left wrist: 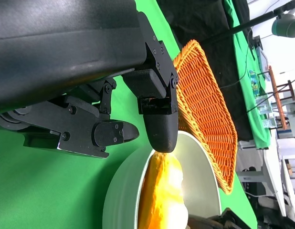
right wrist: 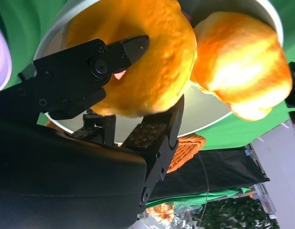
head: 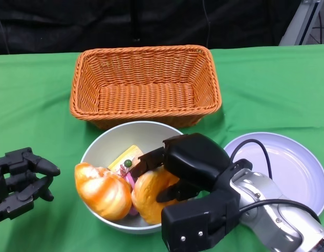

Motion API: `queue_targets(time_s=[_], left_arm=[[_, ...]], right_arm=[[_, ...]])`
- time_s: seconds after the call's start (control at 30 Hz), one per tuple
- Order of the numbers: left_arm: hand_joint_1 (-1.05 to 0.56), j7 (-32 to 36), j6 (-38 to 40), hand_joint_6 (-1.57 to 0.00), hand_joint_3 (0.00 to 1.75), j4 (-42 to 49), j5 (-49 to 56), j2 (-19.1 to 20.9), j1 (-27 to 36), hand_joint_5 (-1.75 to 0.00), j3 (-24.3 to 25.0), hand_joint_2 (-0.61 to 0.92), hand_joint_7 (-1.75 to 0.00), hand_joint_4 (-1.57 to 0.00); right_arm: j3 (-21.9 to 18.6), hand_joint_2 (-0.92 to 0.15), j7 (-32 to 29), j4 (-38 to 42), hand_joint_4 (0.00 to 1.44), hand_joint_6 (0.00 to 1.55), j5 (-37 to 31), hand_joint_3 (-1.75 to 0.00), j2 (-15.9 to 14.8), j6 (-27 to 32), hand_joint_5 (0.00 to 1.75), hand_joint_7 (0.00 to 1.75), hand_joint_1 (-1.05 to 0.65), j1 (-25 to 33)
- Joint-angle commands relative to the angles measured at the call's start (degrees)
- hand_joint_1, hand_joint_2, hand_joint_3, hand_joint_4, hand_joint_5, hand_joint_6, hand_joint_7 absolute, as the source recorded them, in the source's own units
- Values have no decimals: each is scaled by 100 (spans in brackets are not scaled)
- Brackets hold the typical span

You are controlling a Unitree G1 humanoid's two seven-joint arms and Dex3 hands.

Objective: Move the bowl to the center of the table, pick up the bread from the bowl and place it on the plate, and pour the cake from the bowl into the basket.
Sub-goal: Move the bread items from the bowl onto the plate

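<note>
Two bread rolls (head: 101, 191) sit in the bowl (head: 99, 147); right robot hand (head: 175, 173) clamps the nearer roll (right wrist: 147, 52), left robot hand (head: 20, 181) mostly closed over the bench. Likely light, soft; grip its middle gently.

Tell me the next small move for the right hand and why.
Probably lift straight up. The right hand already has its fingers around one bread roll inside the bowl, so raising it should clear the rim before carrying it to the plate on the right. The left hand holds nothing.
</note>
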Motion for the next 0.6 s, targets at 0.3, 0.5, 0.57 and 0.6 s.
queue_targets(time_s=[0.3, 0.5, 0.57, 0.6], left_arm=[[-4, 61, -39, -80, 38, 46, 41, 161, -44, -147, 7, 92, -106, -73], [-4, 112, -32, -80, 38, 26, 93, 182, -45, -146, -1, 92, -106, -73], [-4, 98, -33, -80, 38, 41, 87, 192, -52, -146, 1, 92, -105, -73], [-4, 90, -31, -80, 38, 50, 80, 194, -57, -145, 1, 92, -105, -72]], right_arm=[[-585, -80, 1116, -1341, 92, 120, 720, 0, -36, 678, 74, 8, -20, 115], [-761, -81, 1829, -2057, 89, 121, 1019, 0, -160, 1264, 94, 10, -23, 193], [-847, -83, 2186, -2323, 87, 120, 1217, 0, -224, 1578, 109, 11, -24, 204], [-887, -83, 2353, -2438, 86, 120, 1304, 0, -257, 1747, 117, 12, -24, 198]])
